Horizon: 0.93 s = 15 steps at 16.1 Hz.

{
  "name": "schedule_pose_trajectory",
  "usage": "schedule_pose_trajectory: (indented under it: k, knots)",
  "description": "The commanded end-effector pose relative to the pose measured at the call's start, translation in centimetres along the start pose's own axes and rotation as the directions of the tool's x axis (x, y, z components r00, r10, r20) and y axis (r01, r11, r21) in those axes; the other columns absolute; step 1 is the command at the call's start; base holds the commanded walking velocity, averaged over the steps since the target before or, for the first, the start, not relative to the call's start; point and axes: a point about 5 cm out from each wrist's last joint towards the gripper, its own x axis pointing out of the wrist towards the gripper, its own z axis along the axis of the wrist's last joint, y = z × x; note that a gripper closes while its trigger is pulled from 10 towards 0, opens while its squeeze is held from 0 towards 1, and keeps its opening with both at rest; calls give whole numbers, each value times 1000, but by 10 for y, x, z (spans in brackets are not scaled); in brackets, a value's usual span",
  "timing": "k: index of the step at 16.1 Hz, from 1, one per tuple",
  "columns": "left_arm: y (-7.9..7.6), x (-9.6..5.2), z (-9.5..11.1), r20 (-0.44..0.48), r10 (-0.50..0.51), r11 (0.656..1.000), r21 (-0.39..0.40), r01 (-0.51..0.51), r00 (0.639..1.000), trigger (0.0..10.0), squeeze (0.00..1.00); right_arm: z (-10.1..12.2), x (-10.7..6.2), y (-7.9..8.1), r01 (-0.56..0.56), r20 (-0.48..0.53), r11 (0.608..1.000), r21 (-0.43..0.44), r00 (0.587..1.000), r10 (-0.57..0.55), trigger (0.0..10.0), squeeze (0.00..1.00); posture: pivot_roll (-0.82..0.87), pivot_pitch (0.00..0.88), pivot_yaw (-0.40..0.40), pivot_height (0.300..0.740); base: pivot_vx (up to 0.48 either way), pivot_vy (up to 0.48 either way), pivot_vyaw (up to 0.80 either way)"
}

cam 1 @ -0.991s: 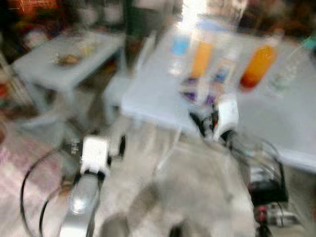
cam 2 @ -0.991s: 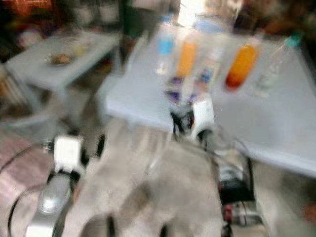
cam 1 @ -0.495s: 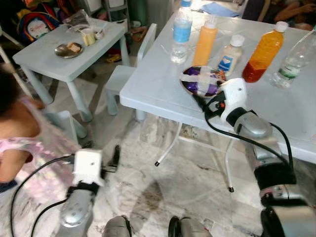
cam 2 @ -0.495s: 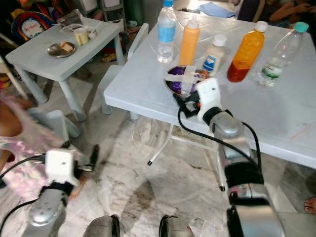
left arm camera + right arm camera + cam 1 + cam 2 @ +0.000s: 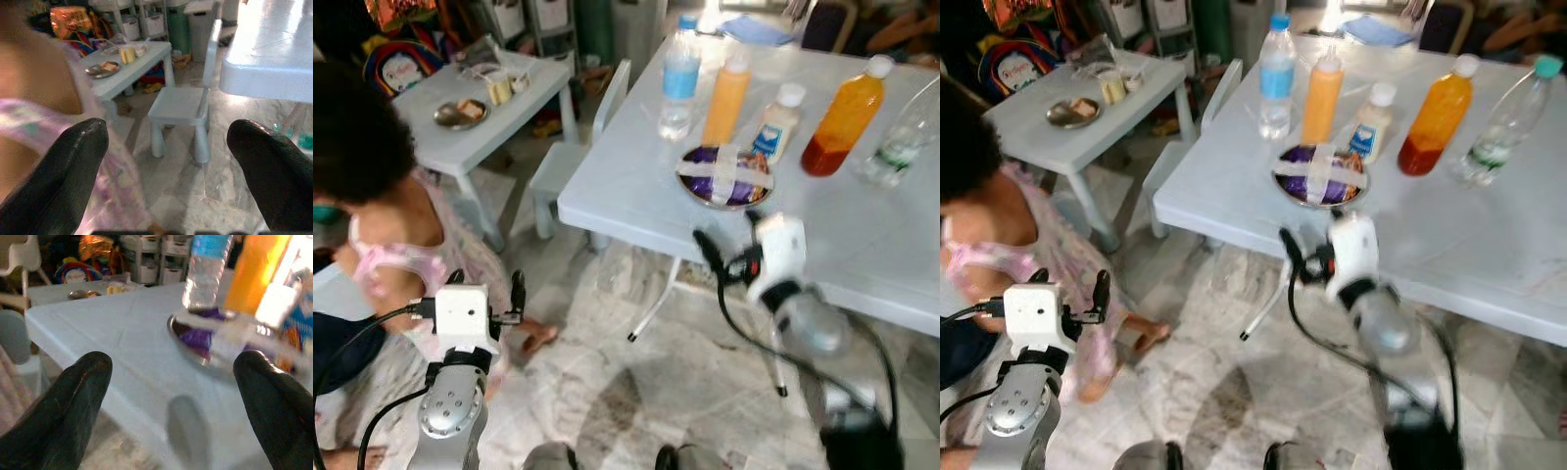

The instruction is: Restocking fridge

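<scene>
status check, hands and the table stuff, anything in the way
Right hand open, at the table edge short of the taped bowl. Left hand open, low, idle. Bottles upright on table, untouched. Person close by left arm.

Five bottles are counted on the big white surface (image 5: 1528, 264): one water bottle with a blue label (image 5: 1276, 76), one orange squeeze bottle (image 5: 1321, 98), one small white bottle (image 5: 1371, 121), one bottle of orange and red drink (image 5: 1436, 117), and one clear bottle with a teal cap (image 5: 1504, 123). One taped bowl (image 5: 1319, 176) is seen in front of them. Two surfaces are counted in all, with the small one (image 5: 1018, 116) and one small chair (image 5: 1193, 166) beside it, and at least two people and two pincers, left (image 5: 1067, 290) and right (image 5: 1301, 257).
</scene>
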Motion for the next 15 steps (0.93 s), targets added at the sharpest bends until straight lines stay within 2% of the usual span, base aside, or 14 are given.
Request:
schedule_pose_trajectory:
  k: [1, 3, 4, 6, 7, 8, 10, 13, 15]
  knots:
    - [7, -2, -4, -4, 44, 999, 8, -44, 999, 10000, 0, -2, -5, 3, 31, 21, 1000, -3, 999, -31, 10000, 0, 20, 0, 3, 740, 0, 0, 0]
    - [13, 1, -4, 4, 79, 997, -12, -79, 997, 10000, 0, -22, -16, -4, 209, -11, 978, -27, 978, -209, 10000, 0, -2, 0, 34, 740, 0, 0, 0]
    - [9, 5, -2, 12, 63, 998, -32, -62, 998, 10000, 0, -23, -15, -11, 247, -24, 969, -21, 969, -248, 10000, 0, -16, 0, 44, 740, 0, 0, 0]
    - [-2, 10, 4, 44, -11, 999, -35, 13, 999, 10000, 0, -14, -12, -13, 208, -8, 977, -41, 978, -209, 10000, 0, -22, 0, 36, 740, 0, 0, 0]
    - [-8, 13, 12, 68, -50, 998, -46, 53, 996, 10000, 0, -7, -6, -14, 198, -9, 980, -11, 980, -198, 10000, 0, -27, 8, 37, 740, 0, 0, -587]
    - [-8, 14, 14, 73, -58, 997, -53, 62, 996, 10000, 0, -5, -3, -13, 210, -9, 978, 15, 978, -210, 10000, 0, -27, 18, 36, 740, 0, 0, -681]
    - [-8, 17, 17, 78, -58, 996, -57, 63, 995, 10000, 0, 0, 0, -11, 209, 19, 978, -10, 978, -209, 10000, 0, -40, 44, 47, 740, 120, 0, -716]
    - [-14, 19, 18, 74, -96, 992, -70, 101, 993, 10000, 0, 2, 5, 1, 198, 27, 980, 20, 980, -198, 10000, 0, -47, 74, 72, 740, 272, 0, -625]
    - [-15, 20, 21, 77, -96, 992, -74, 102, 992, 10000, 0, -1, 5, 2, 184, 15, 983, 19, 983, -185, 10000, 0, -26, 80, 65, 740, 277, 0, 0]
